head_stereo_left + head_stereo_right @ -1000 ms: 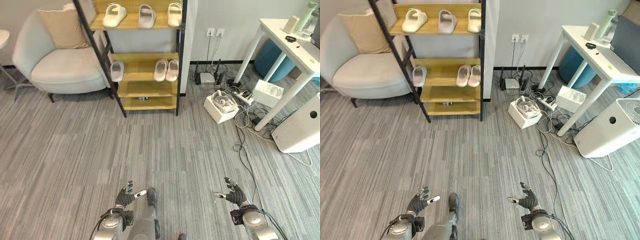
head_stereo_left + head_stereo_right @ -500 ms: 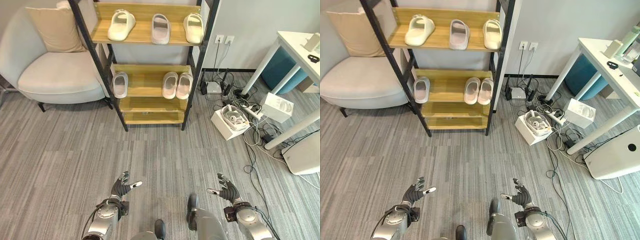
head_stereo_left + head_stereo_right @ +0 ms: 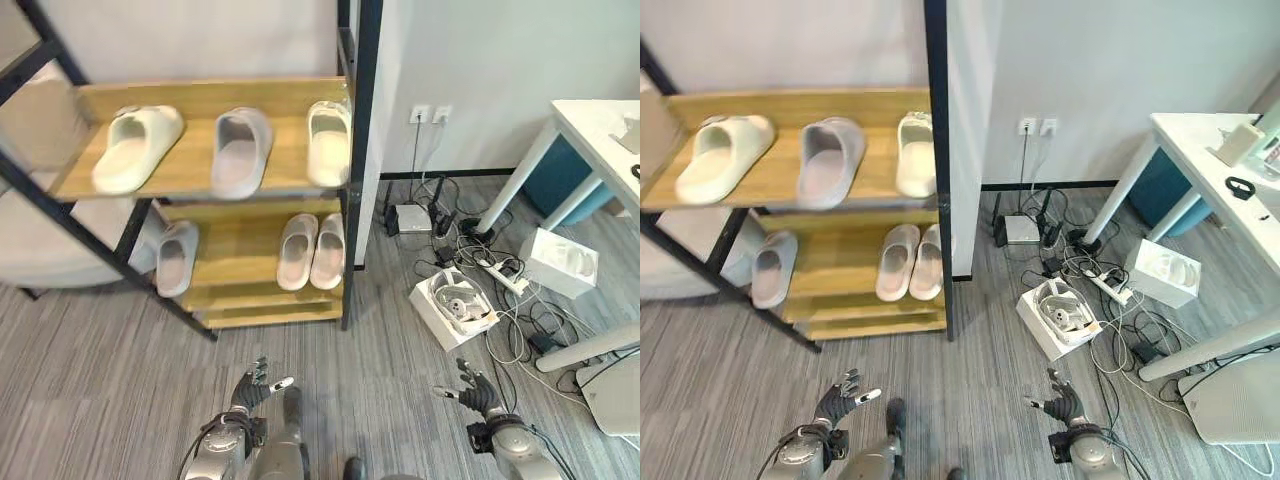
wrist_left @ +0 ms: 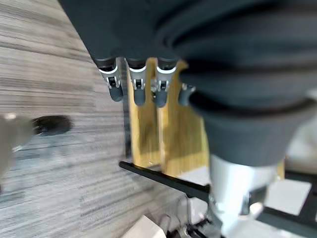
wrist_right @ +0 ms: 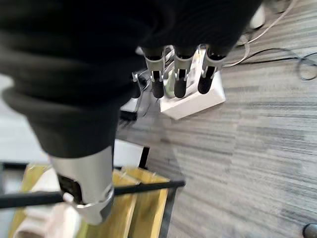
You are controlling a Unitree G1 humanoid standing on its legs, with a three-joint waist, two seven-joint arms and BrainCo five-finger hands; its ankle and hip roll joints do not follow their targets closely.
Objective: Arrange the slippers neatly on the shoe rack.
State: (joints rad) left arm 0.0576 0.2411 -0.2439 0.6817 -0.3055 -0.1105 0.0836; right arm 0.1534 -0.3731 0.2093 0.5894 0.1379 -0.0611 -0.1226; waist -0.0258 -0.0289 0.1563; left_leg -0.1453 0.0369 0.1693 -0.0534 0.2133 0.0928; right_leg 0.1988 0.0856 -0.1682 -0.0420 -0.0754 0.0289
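Observation:
A black-framed wooden shoe rack (image 3: 360, 150) stands against the wall. Its top shelf carries a cream slipper (image 3: 137, 147), a grey slipper (image 3: 240, 150) and another cream slipper (image 3: 328, 142). One shelf down lie a lone grey slipper (image 3: 176, 257) at the left and a pink pair (image 3: 311, 250) side by side. My left hand (image 3: 252, 386) hangs low over the floor in front of the rack, fingers straight and holding nothing. My right hand (image 3: 479, 394) is low at the right, open and holding nothing too. In the left wrist view my fingers (image 4: 139, 87) point toward the rack.
A pale armchair (image 3: 30, 245) sits behind the rack's left side. Right of the rack, cables and a power strip (image 3: 495, 275) sprawl on the floor beside two white boxes (image 3: 455, 305) (image 3: 560, 262). A white table (image 3: 590, 130) stands at the far right.
The whole view has shifted and the rack looms larger and nearer, so the camera has moved toward it. Both hands stay open and low.

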